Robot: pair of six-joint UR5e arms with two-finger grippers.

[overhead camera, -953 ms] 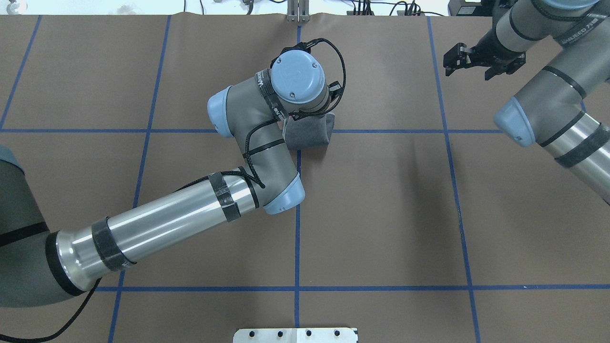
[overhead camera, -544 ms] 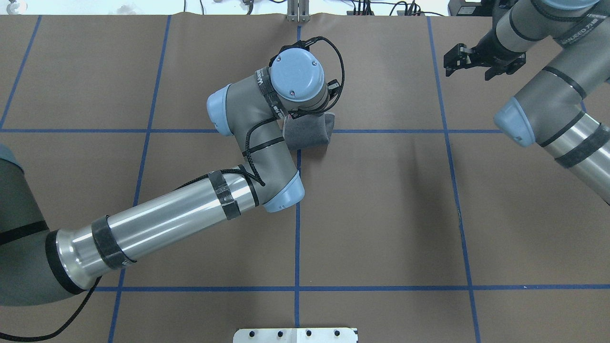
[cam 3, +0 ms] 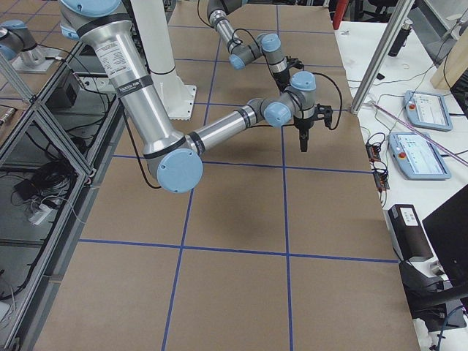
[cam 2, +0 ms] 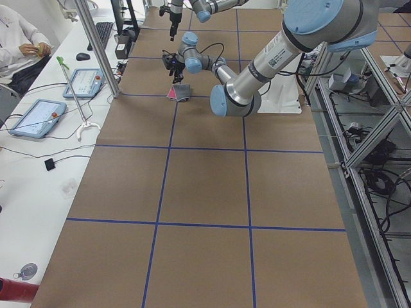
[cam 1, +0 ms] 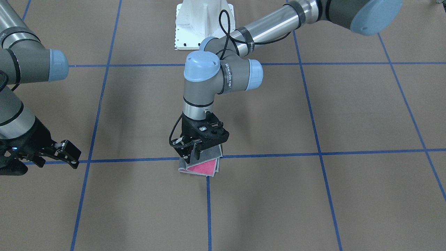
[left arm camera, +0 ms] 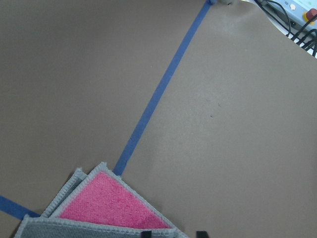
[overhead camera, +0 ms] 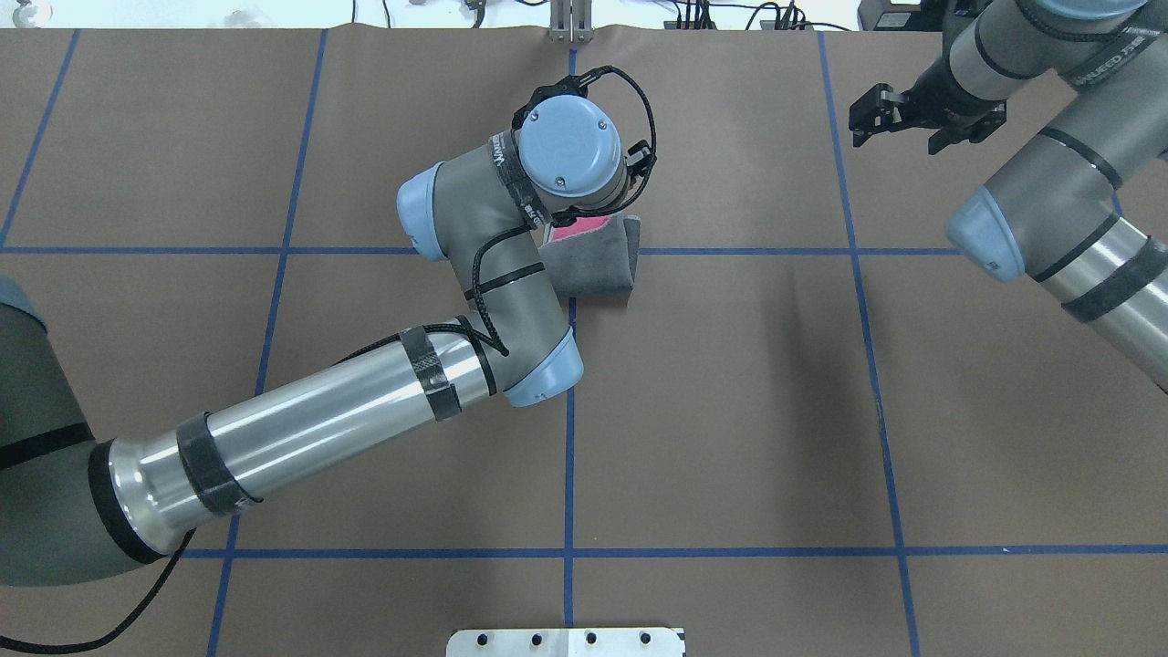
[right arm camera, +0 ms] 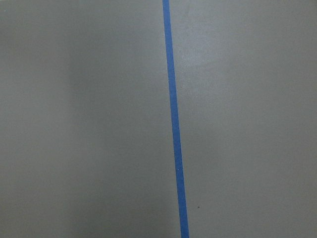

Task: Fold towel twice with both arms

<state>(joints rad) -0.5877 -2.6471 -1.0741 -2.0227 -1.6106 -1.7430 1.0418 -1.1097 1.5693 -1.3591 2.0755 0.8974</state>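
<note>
Towel (cam 1: 202,168) lies folded small on table (cam 1: 313,209) centre, grey out, pink peeking. Likely soft, light and limp; pinch a stitched corner. Left gripper (cam 1: 191,154) sits at its grey top layer, jaws half open, can't tell if holding. Right gripper (overhead camera: 902,132) is spread wide, empty, well apart.

You have bright, even light from above in every view. Soft, wide shadows lie on the brown table (overhead camera: 730,411); the left arm (overhead camera: 310,429) glints along its silver tube. The right wrist view's left half is dimmer.
</note>
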